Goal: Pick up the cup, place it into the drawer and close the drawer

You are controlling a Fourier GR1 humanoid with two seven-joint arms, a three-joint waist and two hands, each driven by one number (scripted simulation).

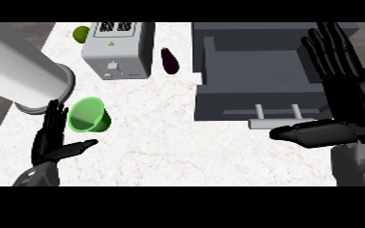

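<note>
Left hand (53, 142), matte black, is released with fingers straight and thumb spread, standing just beside and below the cup (88, 115), a glossy green tapered vessel standing upright on the speckled white counter (178, 145), its mouth facing up. Right hand (331, 84), likewise black and released, rises with straight fingers over the right side of the open drawer (260, 75), a boxy grey tray with a pale bar handle (279, 121). Further off stand a brushed-metal toaster (118, 50), a smooth dark eggplant (170, 60), a round green fruit (81, 34) and a large pale cylinder (32, 77).

Even, bright light on counter (178, 140); soft faint shadows beside drawer (257, 84); no glare.
</note>
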